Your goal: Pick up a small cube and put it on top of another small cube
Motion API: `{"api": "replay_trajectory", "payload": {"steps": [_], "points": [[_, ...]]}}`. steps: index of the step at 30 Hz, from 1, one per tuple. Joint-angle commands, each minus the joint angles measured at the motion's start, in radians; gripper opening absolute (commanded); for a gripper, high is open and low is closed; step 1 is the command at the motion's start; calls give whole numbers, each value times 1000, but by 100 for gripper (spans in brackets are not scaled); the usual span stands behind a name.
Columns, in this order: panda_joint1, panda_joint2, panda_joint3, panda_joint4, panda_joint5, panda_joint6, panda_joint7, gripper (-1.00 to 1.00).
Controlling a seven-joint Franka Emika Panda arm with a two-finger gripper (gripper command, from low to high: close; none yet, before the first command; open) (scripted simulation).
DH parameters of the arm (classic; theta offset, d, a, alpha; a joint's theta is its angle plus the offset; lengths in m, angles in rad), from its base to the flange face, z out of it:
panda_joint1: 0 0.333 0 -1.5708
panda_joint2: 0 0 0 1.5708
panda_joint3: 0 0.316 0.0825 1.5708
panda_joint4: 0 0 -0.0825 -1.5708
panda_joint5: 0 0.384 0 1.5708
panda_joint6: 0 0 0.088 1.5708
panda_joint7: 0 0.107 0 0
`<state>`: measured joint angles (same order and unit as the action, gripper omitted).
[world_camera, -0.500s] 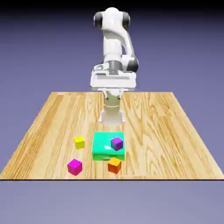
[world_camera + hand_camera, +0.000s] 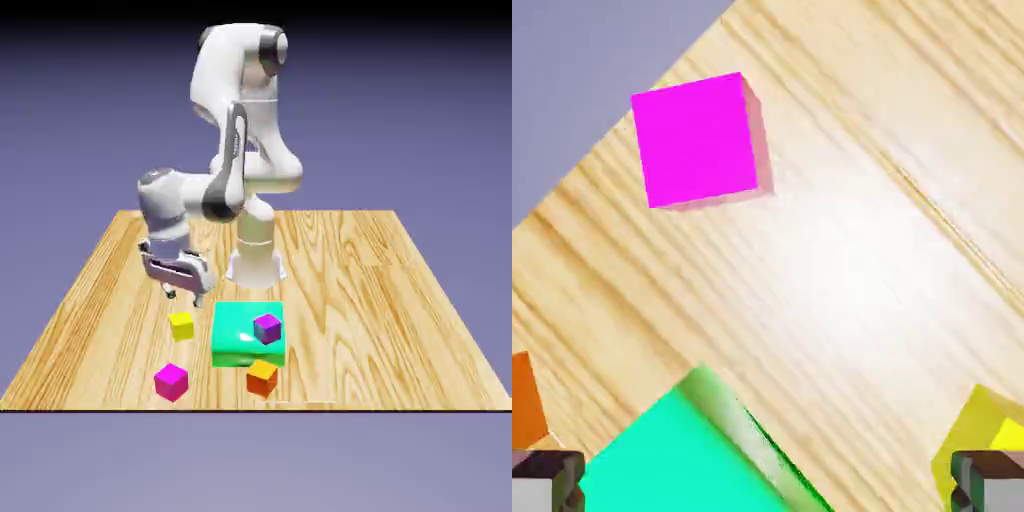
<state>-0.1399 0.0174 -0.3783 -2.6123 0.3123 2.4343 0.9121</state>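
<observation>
The small cube, bright yellow (image 2: pixel 181 325), rests on the wooden table just below my gripper (image 2: pixel 184 294), which hangs open and empty a short way above it. In the hand view the yellow cube (image 2: pixel 980 445) peeks in at the lower right corner beside one fingertip (image 2: pixel 988 484), and nothing is gripped. The other small cube, orange (image 2: pixel 262 377), sits near the table's front edge, right in front of the green block. It shows only as a sliver (image 2: pixel 524 404) at the hand view's left edge.
A large flat green block (image 2: pixel 245 335) lies to the exterior view's right of the yellow cube, with a purple cube (image 2: pixel 267 327) on top. A magenta cube (image 2: pixel 171 381) sits near the front edge, large in the hand view (image 2: pixel 697 140). The table edge (image 2: pixel 602 160) runs close in front of it.
The arm has swung from an upright pose at the middle down and toward the exterior view's left, bringing the hand low over the yellow cube. The cubes have not moved.
</observation>
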Motion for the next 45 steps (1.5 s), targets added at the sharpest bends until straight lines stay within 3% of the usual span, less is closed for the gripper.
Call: {"api": "replay_trajectory", "payload": {"steps": [1,6,11,12,19,29,36,38,42,43,45], "points": [[-18,36,-23,12,19,-37,11,0],[-55,170,-110,57,91,-175,50,0],[-95,343,4,41,278,-24,-81,0],[-95,343,4,41,278,-24,-81,-100],[-79,194,-72,73,52,-191,55,-100],[47,312,200,386,-383,-340,-333,-100],[286,355,335,572,-492,-460,-429,-100],[290,354,334,571,-487,-460,-425,-100],[279,436,324,491,-504,-298,-410,-100],[279,436,324,491,-504,-298,-410,100],[282,414,327,512,-500,-341,-414,100]]}}
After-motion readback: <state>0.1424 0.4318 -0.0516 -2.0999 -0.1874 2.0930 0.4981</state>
